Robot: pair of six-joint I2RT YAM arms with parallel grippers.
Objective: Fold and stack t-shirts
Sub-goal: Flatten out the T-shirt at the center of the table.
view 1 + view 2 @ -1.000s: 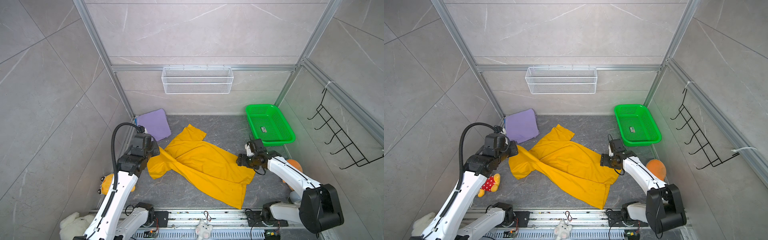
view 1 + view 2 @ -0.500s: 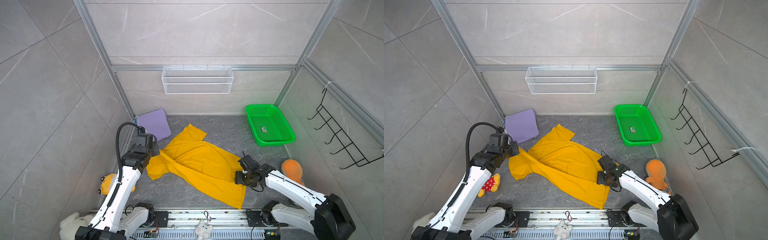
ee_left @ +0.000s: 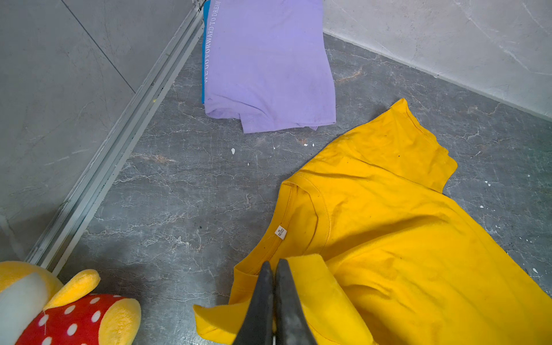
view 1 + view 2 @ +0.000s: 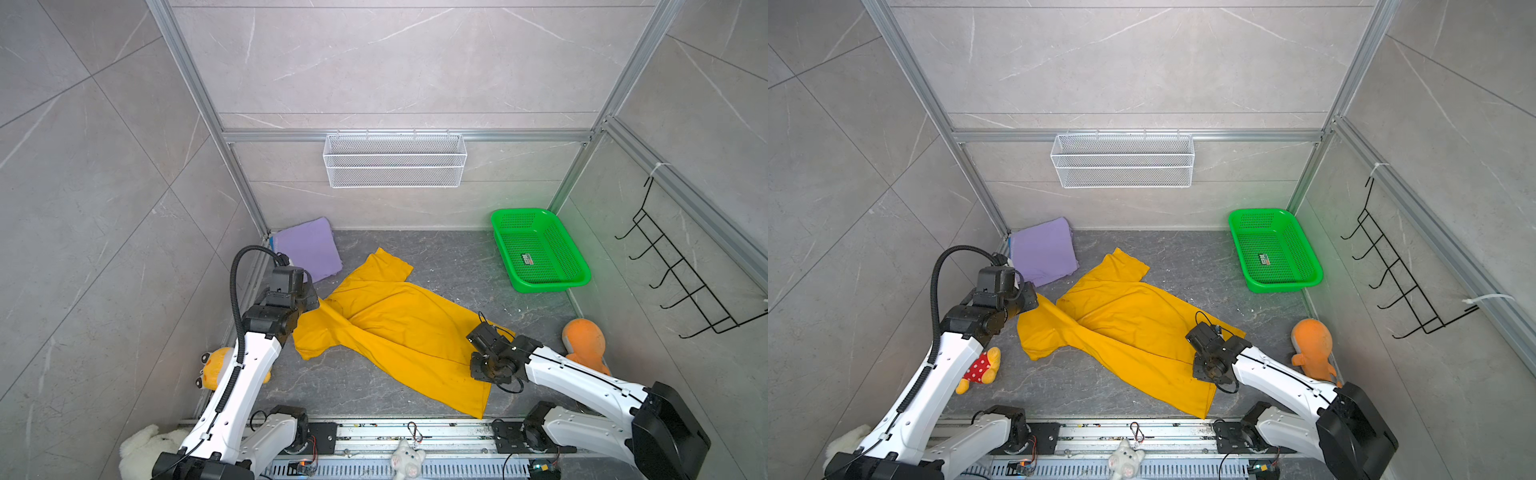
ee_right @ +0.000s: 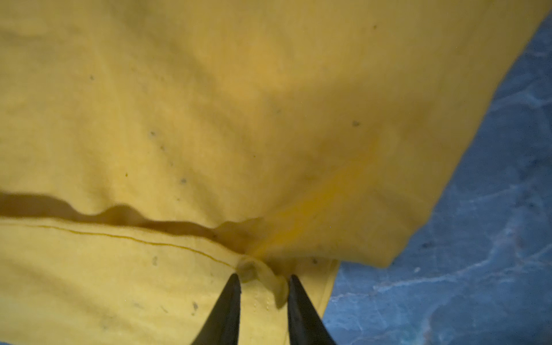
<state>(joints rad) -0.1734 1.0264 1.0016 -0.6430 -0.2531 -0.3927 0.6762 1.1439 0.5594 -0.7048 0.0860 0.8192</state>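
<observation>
Left claw [image 3: 273,264]: tips together, pinching a shoulder fold of the mustard-yellow cotton t-shirt [image 4: 399,332], collar just beyond. Right claw [image 5: 263,277]: clamped on bunched hem at the opposite end.

You see the left gripper [image 3: 274,265] with its jaws pressed together on a raised fold of the yellow t-shirt [image 3: 403,239], close to the collar. The folded purple t-shirt [image 3: 268,65] lies apart from it, on top of a blue t-shirt [image 3: 204,59] that shows only an edge. A spotted plush toy [image 3: 74,310] is at the corner of the view.
</observation>
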